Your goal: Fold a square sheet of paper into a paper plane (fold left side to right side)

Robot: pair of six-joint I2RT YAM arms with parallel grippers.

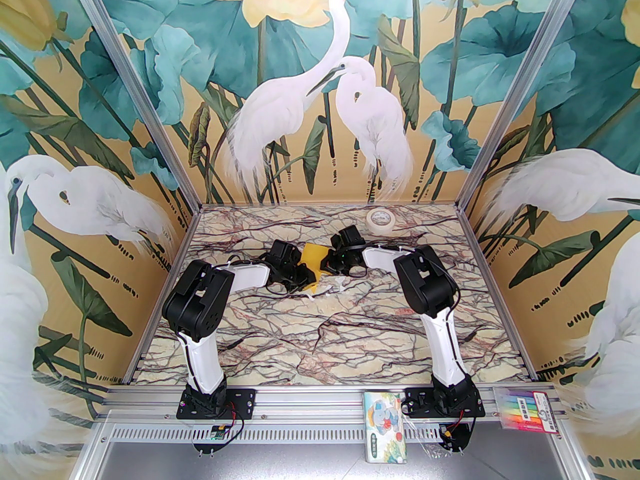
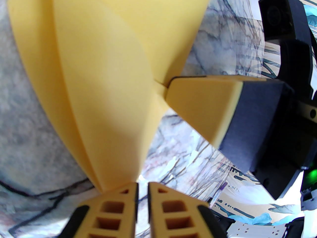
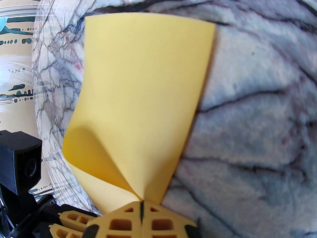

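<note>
The square sheet of paper (image 1: 314, 258) is bright yellow and lies bent between both grippers at mid-table. My right gripper (image 3: 141, 204) is shut on one side of the sheet (image 3: 143, 95), which curls up beside the pinch. In the left wrist view the sheet (image 2: 104, 78) rises in creased layers that converge at my left gripper (image 2: 142, 194). That gripper's jaws stand a narrow slit apart, with marble showing through the slit. The sheet's lower end is hidden behind the left fingertip (image 2: 118, 194). The right gripper's fingers (image 2: 203, 105) pinch the sheet's side edge. No paper plane shape is formed.
A cream tape roll (image 1: 380, 219) lies at the back right of the marble table (image 1: 320, 338). Small white marks (image 1: 330, 288) sit just in front of the grippers. A tissue pack (image 1: 385, 427) and a marker pack (image 1: 525, 410) rest on the front rail.
</note>
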